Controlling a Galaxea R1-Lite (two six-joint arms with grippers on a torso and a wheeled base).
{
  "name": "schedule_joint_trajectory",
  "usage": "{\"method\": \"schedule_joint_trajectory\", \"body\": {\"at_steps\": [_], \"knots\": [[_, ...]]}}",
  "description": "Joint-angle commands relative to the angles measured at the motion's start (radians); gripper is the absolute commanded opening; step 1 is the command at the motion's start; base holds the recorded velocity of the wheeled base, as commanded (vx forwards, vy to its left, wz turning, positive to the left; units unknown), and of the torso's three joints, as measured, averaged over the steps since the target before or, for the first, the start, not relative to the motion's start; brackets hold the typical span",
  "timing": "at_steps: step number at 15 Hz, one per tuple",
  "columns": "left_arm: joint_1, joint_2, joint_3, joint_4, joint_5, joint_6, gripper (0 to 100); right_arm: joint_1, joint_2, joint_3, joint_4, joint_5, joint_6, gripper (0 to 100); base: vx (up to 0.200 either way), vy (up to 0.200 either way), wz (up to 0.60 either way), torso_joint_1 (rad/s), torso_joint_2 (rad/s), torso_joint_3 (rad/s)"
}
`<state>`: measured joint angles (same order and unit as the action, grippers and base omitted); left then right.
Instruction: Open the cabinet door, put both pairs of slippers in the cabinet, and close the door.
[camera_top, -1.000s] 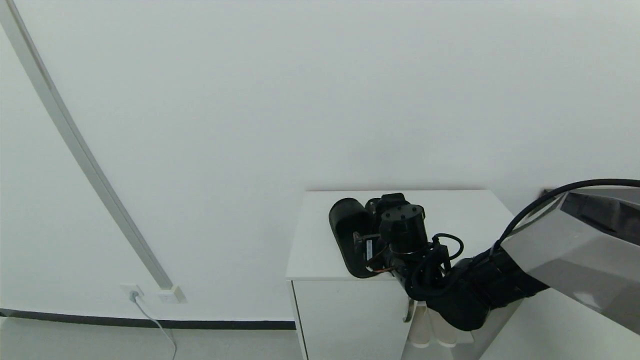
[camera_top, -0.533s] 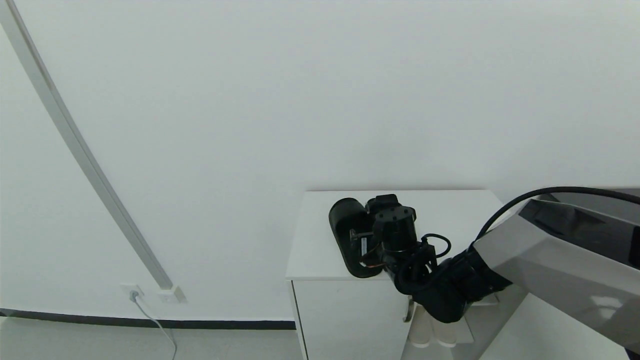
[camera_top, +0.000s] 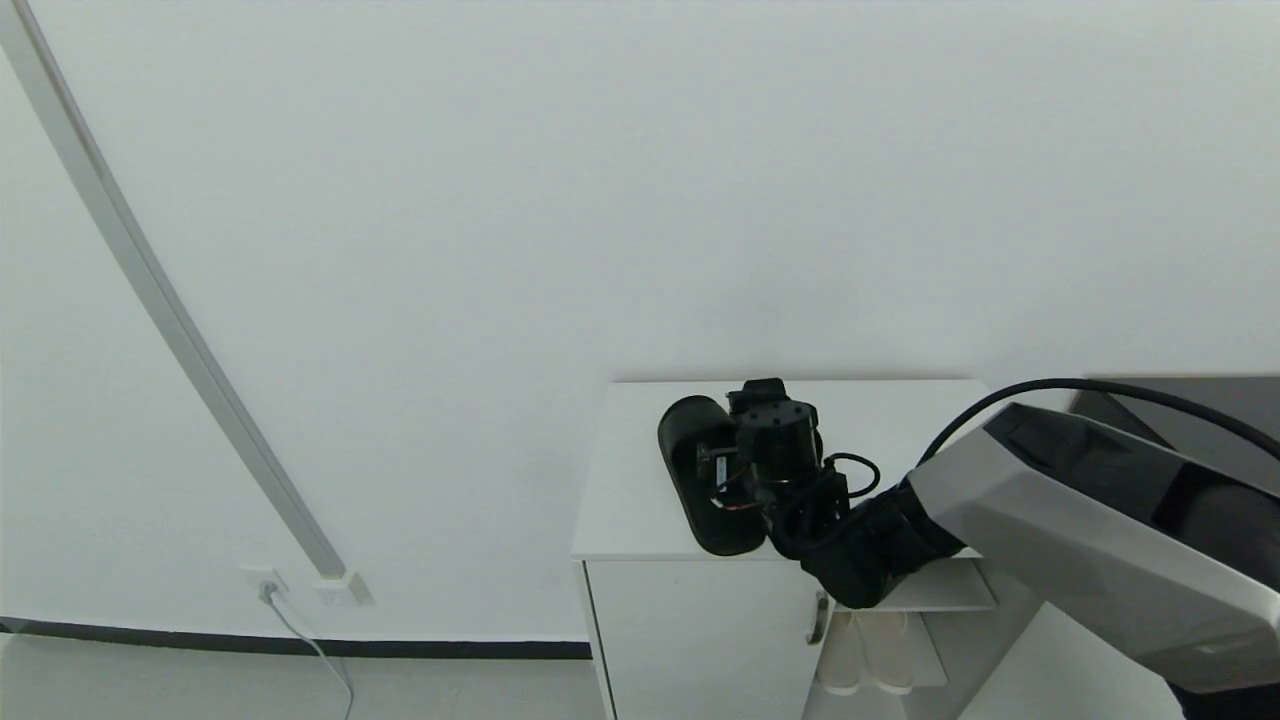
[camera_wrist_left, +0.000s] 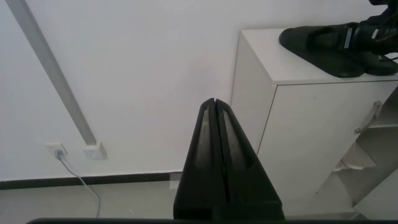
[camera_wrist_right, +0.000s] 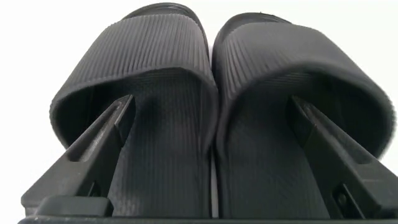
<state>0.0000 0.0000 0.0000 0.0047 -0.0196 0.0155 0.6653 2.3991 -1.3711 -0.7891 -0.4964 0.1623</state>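
As pincer (camera_wrist_right: 211, 103) spreads, ribbed (perhaps rubber) slippers (camera_wrist_right: 155, 68)

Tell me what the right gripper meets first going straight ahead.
The black slippers on the cabinet: the right gripper's open fingers aim one under each strap. Depth is unclear.

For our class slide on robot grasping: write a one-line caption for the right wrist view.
Open claw with one finger under each strap of the paired black slippers.
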Motion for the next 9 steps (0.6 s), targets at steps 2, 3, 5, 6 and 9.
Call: {"method": "schedule_joint_trajectory", "body": {"at_steps": [2, 3, 5, 6, 9], "knots": [[0.0, 0.0, 0.0, 0.0, 0.0, 0.0, 0, -0.02, 0.044, -0.054, 0.004, 0.006, -0.01, 100, 0.0, 0.0, 0.0, 0.0, 0.0, 0.0], [0.0, 0.002, 0.0, 0.0, 0.0, 0.0, 0, -0.023, 0.044, -0.059, 0.004, 0.006, -0.012, 100, 0.0, 0.0, 0.0, 0.0, 0.0, 0.0], [0.0, 0.0, 0.0, 0.0, 0.0, 0.0, 0, -0.021, 0.044, -0.062, 0.004, 0.006, -0.014, 0, 0.0, 0.0, 0.0, 0.0, 0.0, 0.0], [0.0, 0.002, 0.0, 0.0, 0.0, 0.0, 0, -0.021, 0.046, -0.063, 0.004, 0.006, -0.014, 0, 0.0, 0.0, 0.0, 0.0, 0.0, 0.0], [0.0, 0.0, 0.0, 0.0, 0.0, 0.0, 0, -0.021, 0.046, -0.062, 0.004, 0.006, -0.014, 0, 0.0, 0.0, 0.0, 0.0, 0.0, 0.0]]}}
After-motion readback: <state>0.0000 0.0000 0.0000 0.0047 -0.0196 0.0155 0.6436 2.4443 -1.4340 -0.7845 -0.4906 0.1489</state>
